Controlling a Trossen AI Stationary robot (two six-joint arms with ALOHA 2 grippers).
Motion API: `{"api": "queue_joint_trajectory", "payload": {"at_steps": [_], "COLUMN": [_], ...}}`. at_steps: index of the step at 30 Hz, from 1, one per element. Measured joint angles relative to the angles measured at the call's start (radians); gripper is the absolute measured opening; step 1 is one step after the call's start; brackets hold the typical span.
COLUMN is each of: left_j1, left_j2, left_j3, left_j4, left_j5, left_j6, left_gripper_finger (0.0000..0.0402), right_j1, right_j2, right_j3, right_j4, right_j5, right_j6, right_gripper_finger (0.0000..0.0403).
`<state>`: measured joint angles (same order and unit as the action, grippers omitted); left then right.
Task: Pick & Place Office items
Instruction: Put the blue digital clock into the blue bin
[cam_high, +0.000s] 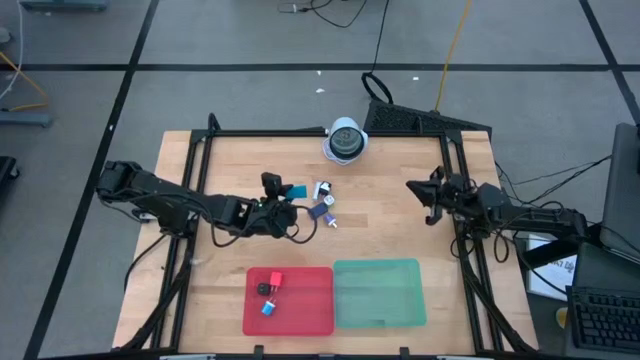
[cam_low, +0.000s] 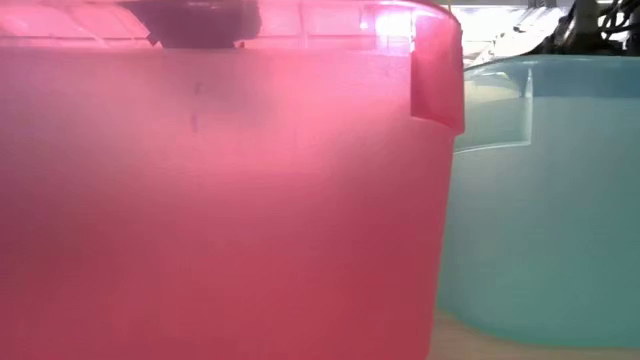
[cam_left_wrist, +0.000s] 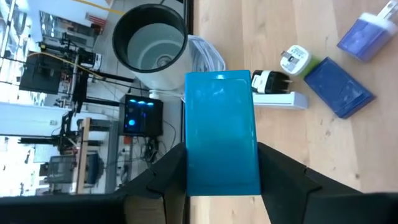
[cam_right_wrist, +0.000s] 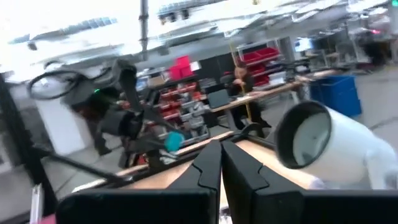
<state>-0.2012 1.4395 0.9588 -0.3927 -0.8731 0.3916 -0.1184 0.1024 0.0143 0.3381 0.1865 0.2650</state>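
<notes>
- The left arm is reaching low across the bench (cam_high: 400, 230) from its left edge, its left end effector (cam_high: 284, 204) sitting near the middle, beyond the red tray (cam_high: 310, 310).
- That left end effector (cam_left_wrist: 221, 180) is grasping a teal piece (cam_left_wrist: 222, 140), the flat block standing between the two dark fingers (cam_left_wrist: 171, 177); from above the teal piece (cam_high: 297, 190) is showing just at the tip.
- Just beyond the held piece, a white plug piece (cam_left_wrist: 293, 59), a black-and-white piece (cam_left_wrist: 273, 84), a dark blue flat piece (cam_left_wrist: 339, 87) and a pale blue piece (cam_left_wrist: 364, 38) are lying loose on the wood, near but apart from the fingers.
- In the red tray, a red piece (cam_high: 276, 281), a black piece (cam_high: 264, 289) and a blue piece (cam_high: 268, 307) are already lying close together.
- The green tray (cam_high: 380, 295) is sitting right beside the red one.
- The right arm is moving at the right edge, its right end effector (cam_high: 425, 195) pointing inward; the right end effector (cam_right_wrist: 221, 165) is clenched, fingers pressed together.
- A round white-and-grey domed object (cam_high: 346, 140) is standing at the far edge.
</notes>
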Motion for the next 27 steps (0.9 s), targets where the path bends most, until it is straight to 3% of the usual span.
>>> {"api": "queue_joint_trajectory", "payload": {"at_steps": [8,13,22,27], "left_j1": [0.001,0.016,0.024,0.025], "left_j2": [0.0,0.0,0.0,0.0], "left_j3": [0.0,0.0,0.0,0.0], "left_j4": [0.0,0.001,0.09,0.108], "left_j5": [0.04,0.043,0.106,0.103], "left_j6": [-0.046,-0.056,-0.009,0.019], "left_gripper_finger": [0.0155,0.0167,0.0156,0.0165], "right_j1": [0.0,0.003,0.003,0.003], "right_j2": [0.046,0.156,0.539,0.792], "right_j3": [0.0,0.0,0.008,0.079], "right_j4": [0.102,0.205,0.545,0.588], "right_j5": [0.072,0.045,0.019,-0.03], "right_j6": [0.062,0.137,0.168,0.16], "right_gripper_finger": [0.0008,0.0006,0.0006,0.0007]}}
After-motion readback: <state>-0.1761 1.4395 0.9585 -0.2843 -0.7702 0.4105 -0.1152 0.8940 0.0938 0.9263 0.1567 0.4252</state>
